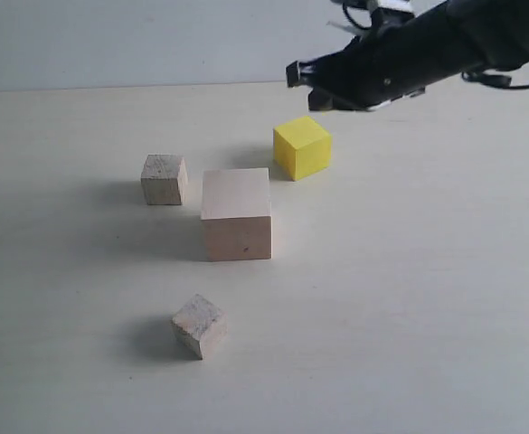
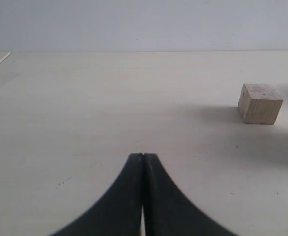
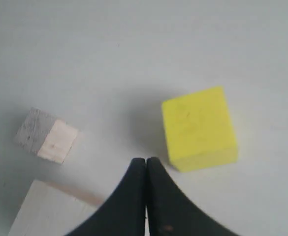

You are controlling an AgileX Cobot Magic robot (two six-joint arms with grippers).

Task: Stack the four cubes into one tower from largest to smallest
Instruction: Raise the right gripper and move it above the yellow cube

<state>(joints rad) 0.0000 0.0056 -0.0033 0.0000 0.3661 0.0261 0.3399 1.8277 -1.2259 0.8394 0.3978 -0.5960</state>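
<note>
Four cubes lie apart on the pale table (image 1: 427,298). The large pale wooden cube (image 1: 236,214) sits in the middle, the yellow cube (image 1: 302,147) behind it to the right. One small wooden cube (image 1: 164,179) is to the left, another (image 1: 199,325) nearer the front. My right gripper (image 1: 293,74) hangs shut and empty above and behind the yellow cube. In the right wrist view the shut gripper (image 3: 146,160) is beside the yellow cube (image 3: 199,129), with a small cube (image 3: 46,134) and the large cube's corner (image 3: 50,209). My left gripper (image 2: 143,155) is shut, empty, well above the table, a small cube (image 2: 260,103) ahead of it.
A plain light wall (image 1: 155,36) rises behind the table's far edge. The black right arm (image 1: 445,41) reaches in from the upper right of the exterior view. The left arm does not show there.
</note>
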